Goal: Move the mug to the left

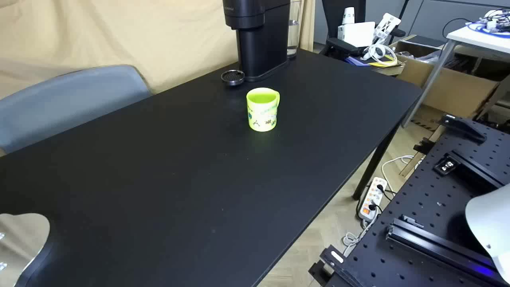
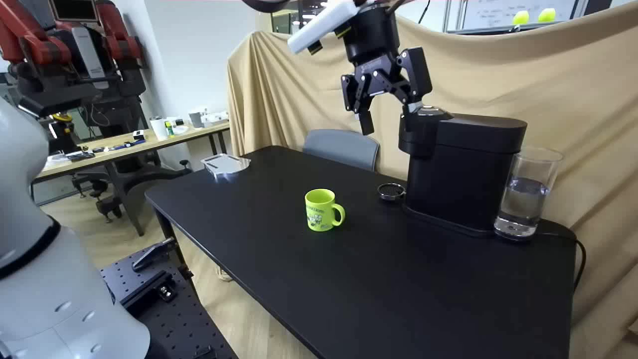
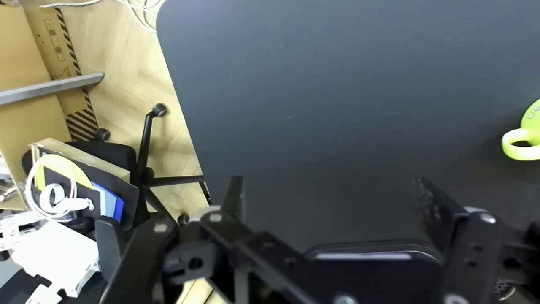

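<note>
The lime-green mug [image 1: 261, 115] stands upright on the black table [image 1: 159, 191]. It has printed figures around its side. In an exterior view the mug [image 2: 318, 212] has its handle facing the coffee machine. In the wrist view only part of the mug [image 3: 532, 120] and its handle show at the right edge. My gripper [image 2: 388, 122] is raised well above the table, beside the top of the coffee machine and apart from the mug. Its fingers are spread with nothing between them, as the wrist view shows for the gripper [image 3: 329, 181].
A black coffee machine [image 2: 463, 174] stands at the table's back edge. A glass with water [image 2: 526, 199] stands beside it, and a small round metal drip tray [image 2: 391, 191] is at its front. A shiny metal plate [image 2: 224, 164] lies at the table's far end. A grey chair [image 1: 71, 99] stands behind.
</note>
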